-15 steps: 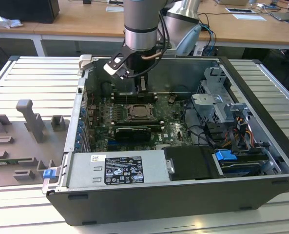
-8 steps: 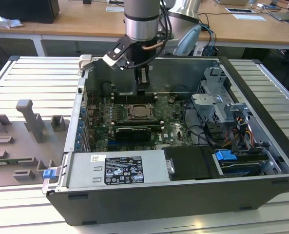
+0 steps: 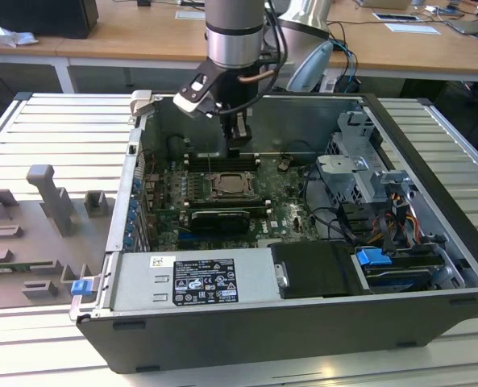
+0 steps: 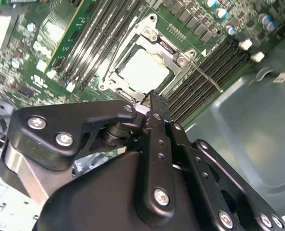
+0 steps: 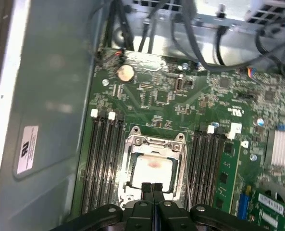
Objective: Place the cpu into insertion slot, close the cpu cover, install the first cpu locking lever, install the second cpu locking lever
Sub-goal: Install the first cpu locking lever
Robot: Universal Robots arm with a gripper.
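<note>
We see our pincer (image 5: 152, 186) pressed together, holding nothing. Just under its tips the chip (image 5: 152, 168) lies in its slot (image 5: 130, 168), cover (image 5: 154, 143) down over it. If the tips slip off the thin lever (image 4: 204, 74) nearby, they could scratch the chip.

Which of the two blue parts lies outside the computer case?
The small blue clip at the exterior view's left, beside the case; the larger blue part is inside it.
</note>
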